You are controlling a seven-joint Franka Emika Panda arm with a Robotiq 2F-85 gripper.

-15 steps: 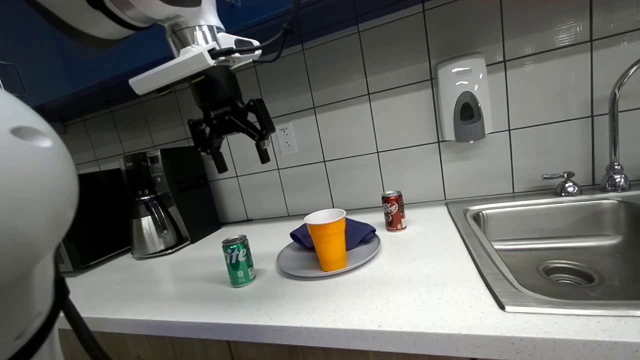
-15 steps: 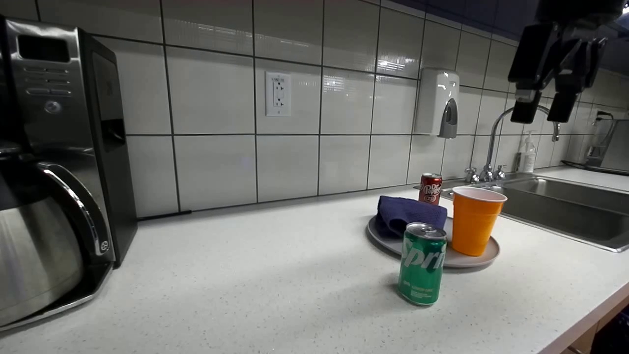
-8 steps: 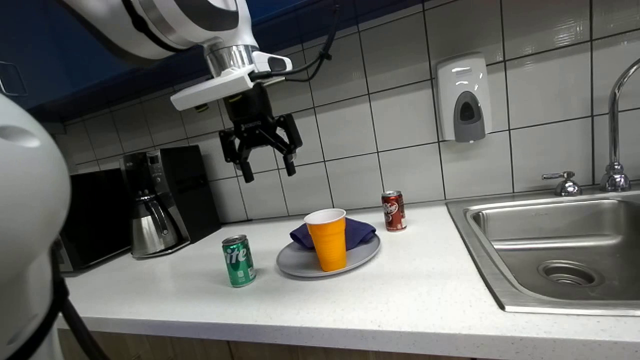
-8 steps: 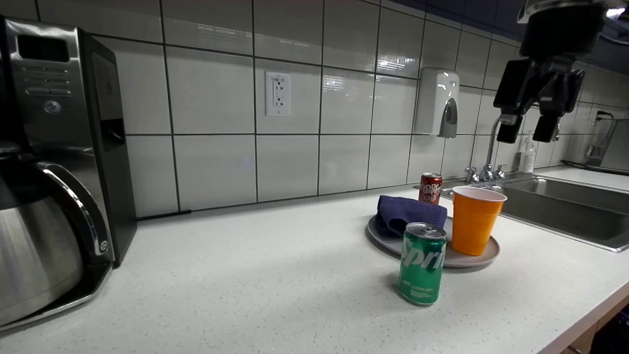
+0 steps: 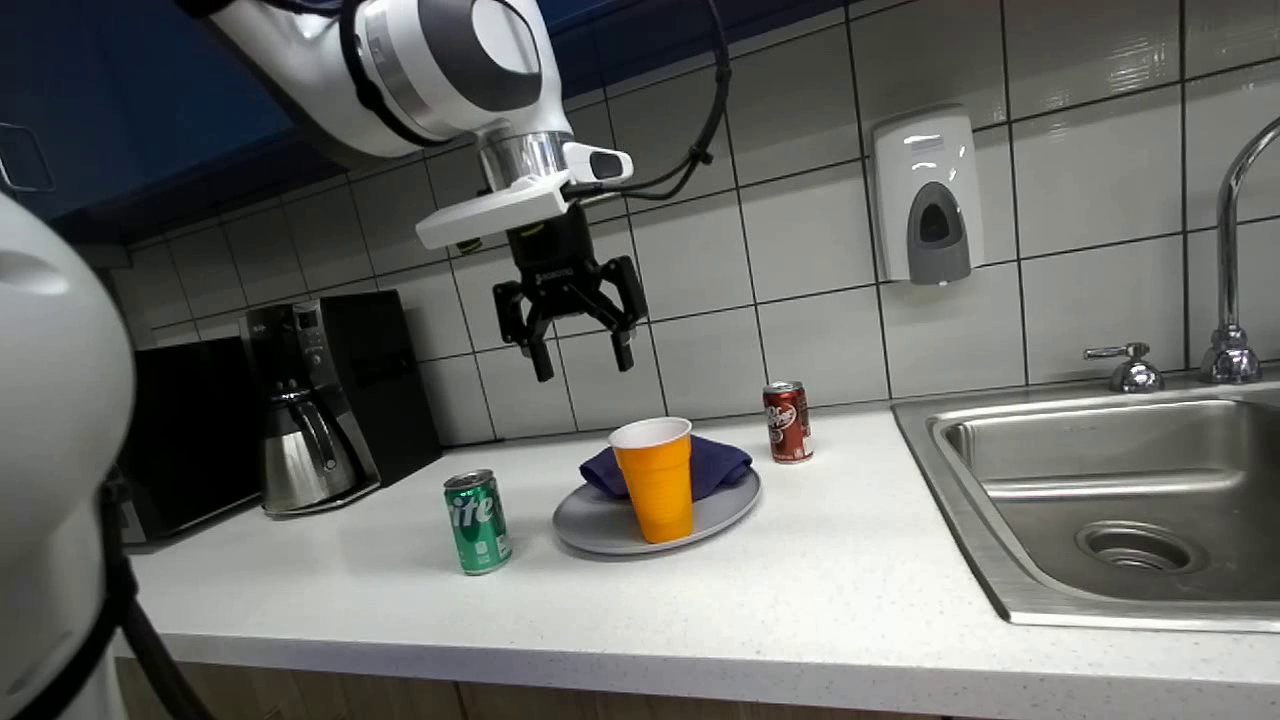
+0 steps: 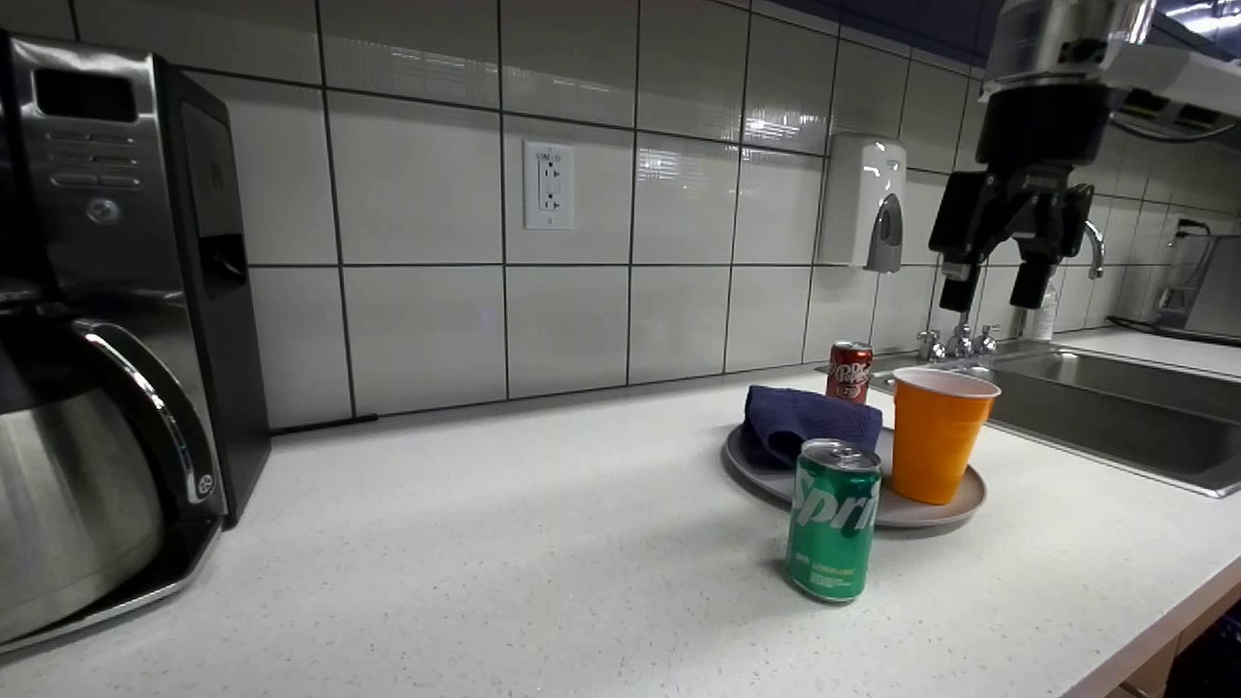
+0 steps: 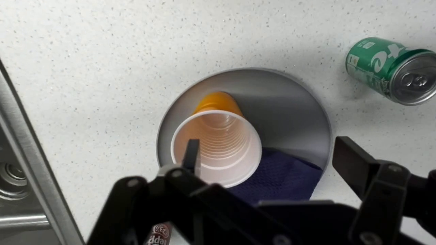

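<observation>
My gripper [image 5: 584, 365] hangs in the air, open, with nothing between its fingers. Under it stands an orange cup [image 5: 655, 490] with a white inside, upright on a round grey plate [image 6: 955, 516]. A folded dark purple cloth [image 6: 810, 422] lies on the same plate beside the cup. In the wrist view one finger [image 7: 191, 154] overlaps the cup's mouth, while the opposite finger [image 7: 351, 160] appears past the plate's rim. Upright near the plate is a green Sprite can [image 6: 832, 523]. A dark red can [image 5: 786, 425] stands behind the plate, mostly hidden in the wrist view.
A steel sink [image 5: 960, 500] with a faucet [image 5: 1232, 300] is set into the white counter [image 5: 800, 600]. At the opposite end stands a coffee maker [image 5: 340, 400] with a steel carafe. A soap dispenser [image 5: 928, 195] hangs on the tiled wall, and blue cabinets [image 5: 130, 120] are overhead.
The open gripper has come lower and moved across above the counter, nearer to the cup and plate. Cup, cloth, plate and cans have stayed in place.
</observation>
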